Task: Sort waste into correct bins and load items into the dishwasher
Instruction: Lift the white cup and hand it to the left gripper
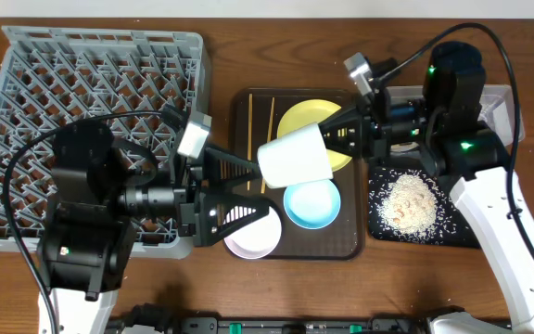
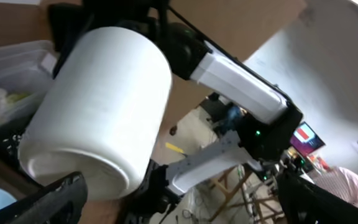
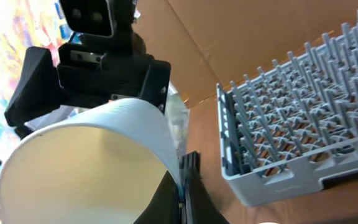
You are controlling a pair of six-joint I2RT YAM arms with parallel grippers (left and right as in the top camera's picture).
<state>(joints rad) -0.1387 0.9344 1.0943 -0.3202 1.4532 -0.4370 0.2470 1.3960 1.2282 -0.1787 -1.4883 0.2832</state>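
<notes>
The right arm (image 1: 452, 93) hides most of what seems the clear tub (image 1: 506, 109).

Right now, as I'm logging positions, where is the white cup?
Overhead, the white cup hangs mid-table over the brown tray, between yellow plate and blue bowl, held by the right gripper.

The wooden counter (image 1: 248, 56) is carrying four things. A grey dish rack (image 1: 100, 37) is sitting at its left end, and a brown serving tray (image 1: 295, 252) is lying just beside it in the middle. A flat black tray (image 1: 378, 227) is resting further right. A clear tub (image 1: 508, 97) is standing behind that tray, partly hidden.
</notes>
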